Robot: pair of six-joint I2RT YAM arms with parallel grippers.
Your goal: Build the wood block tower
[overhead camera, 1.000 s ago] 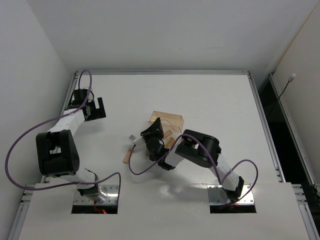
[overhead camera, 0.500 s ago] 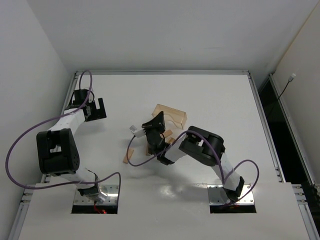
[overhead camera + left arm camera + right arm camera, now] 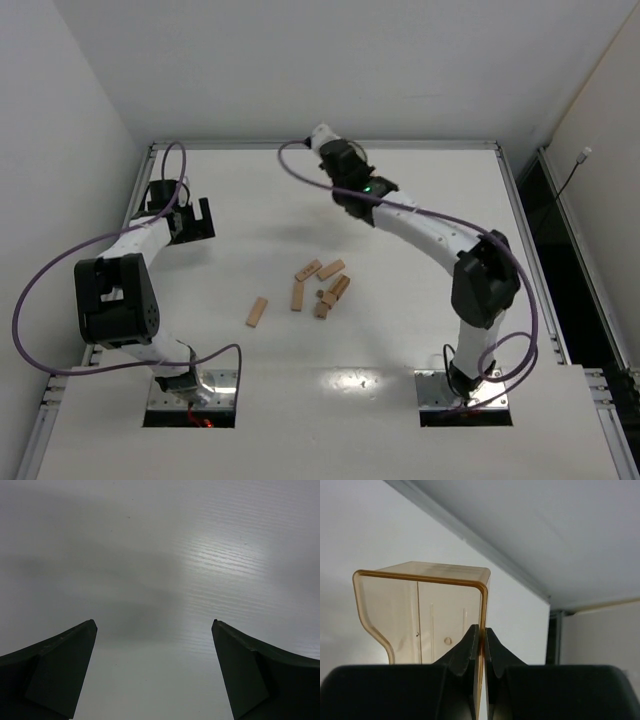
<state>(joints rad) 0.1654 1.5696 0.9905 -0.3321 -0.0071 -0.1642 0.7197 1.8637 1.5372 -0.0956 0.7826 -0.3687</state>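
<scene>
Top view, near to far. The wood blocks [image 3: 318,288] lie loose in the middle of the counter [image 3: 420,340], all flat and not yet stacked. A lone plank [image 3: 257,311] sits nearest us on the left, apart from the rest. Just beyond it are three more planks, one [image 3: 297,295] pointing away from us and two [image 3: 308,270] [image 3: 331,269] angled side by side. Right of those is a tight cluster [image 3: 332,296] of small pieces, too small for us to tell how they touch.

Further back on the left side, the left pincer [image 3: 198,217] sits low near the counter's left edge, well apart from the blocks. In the left wrist view, the left pincer [image 3: 155,626] has its fingers spread wide with only bare white surface between them, so it holds nothing.

Farthest out, the right arm reaches across to the far edge, and the right pincer [image 3: 322,137] is by the back rail, well away from the blocks. In the right wrist view, the right pincer [image 3: 481,630] is clamped tight on one thin wall of the amber box [image 3: 440,615] — translucent, with its open side facing the camera. We barely make out the box from above.
</scene>
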